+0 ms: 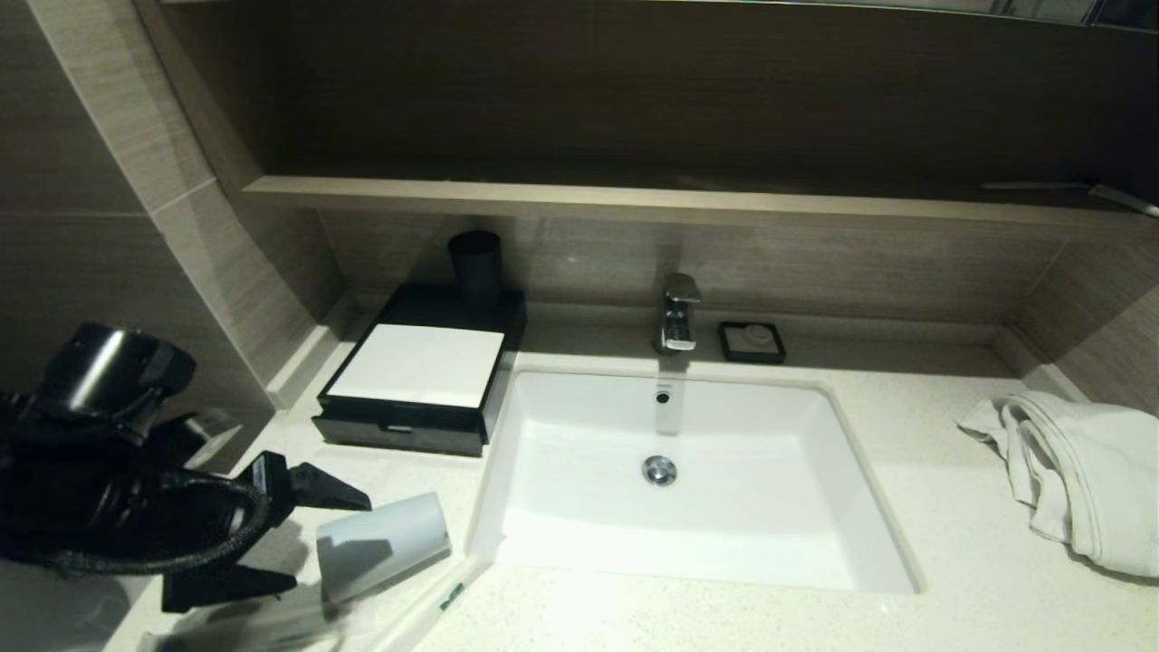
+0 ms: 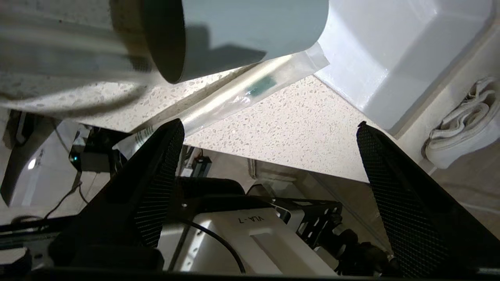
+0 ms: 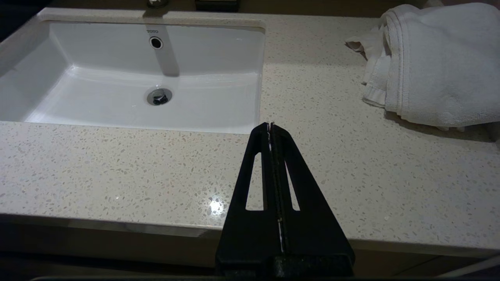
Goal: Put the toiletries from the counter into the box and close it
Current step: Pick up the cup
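Observation:
The toiletries in view are a long clear sachet with a green mark point(image 1: 435, 602) point(image 2: 250, 91) lying slantwise at the counter's point(image 1: 951, 580) front edge, and more clear sachets point(image 1: 263, 625) to its left, partly hidden under my left arm. My left gripper point(image 1: 330, 543) point(image 2: 268, 125) hovers over that front left corner, open, with nothing between its fingers. One fingertip point(image 2: 172, 132) stands just over the sachet's end. The box point(image 1: 416, 367), black with a white top, sits at the back left, its drawer front point(image 1: 398, 430) facing me. My right gripper point(image 3: 270, 125) is shut and empty over the counter right of the basin.
A pale grey cup point(image 1: 385, 543) point(image 2: 234, 27) lies on its side just beyond my left fingertips. The white basin point(image 1: 561, 543) fills the middle, with a tap point(image 1: 677, 312) and a black soap dish point(image 1: 751, 341) behind. A white towel point(image 1: 1077, 471) lies right. A black cup point(image 1: 475, 263) stands on the box.

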### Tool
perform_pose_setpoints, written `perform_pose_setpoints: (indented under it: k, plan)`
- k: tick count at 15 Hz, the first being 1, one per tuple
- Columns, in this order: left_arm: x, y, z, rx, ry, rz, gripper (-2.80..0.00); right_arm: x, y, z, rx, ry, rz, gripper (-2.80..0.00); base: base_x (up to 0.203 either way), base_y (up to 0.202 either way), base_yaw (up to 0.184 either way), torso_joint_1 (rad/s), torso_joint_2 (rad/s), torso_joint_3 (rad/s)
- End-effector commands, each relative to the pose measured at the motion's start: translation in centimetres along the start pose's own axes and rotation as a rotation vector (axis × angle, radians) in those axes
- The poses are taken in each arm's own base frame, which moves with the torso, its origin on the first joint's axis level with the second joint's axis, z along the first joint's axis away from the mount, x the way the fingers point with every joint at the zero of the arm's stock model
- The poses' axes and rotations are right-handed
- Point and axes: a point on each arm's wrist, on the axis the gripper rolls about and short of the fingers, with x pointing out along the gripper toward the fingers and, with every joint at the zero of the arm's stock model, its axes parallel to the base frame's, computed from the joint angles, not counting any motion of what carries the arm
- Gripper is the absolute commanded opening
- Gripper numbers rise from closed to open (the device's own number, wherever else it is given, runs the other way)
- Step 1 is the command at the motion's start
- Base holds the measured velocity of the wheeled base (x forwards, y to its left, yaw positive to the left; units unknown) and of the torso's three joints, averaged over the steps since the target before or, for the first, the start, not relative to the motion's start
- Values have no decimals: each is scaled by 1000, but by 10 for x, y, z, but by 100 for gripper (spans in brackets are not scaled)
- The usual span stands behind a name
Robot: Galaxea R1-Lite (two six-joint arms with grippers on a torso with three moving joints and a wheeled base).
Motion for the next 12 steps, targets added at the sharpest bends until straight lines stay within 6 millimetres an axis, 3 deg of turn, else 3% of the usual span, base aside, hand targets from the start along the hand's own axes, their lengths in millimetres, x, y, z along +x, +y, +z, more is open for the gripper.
perform_pose_setpoints:
  k: [1,12]
  plan:
    - [-2,6,-2,1,-12,-11,0,0,0,0,0,0,0,-280,0,0,0,0,0,0]
    - [15,31,14,38,-7,-62,0,0,0,0,0,0,1,-280,0,0,0,0,0,0]
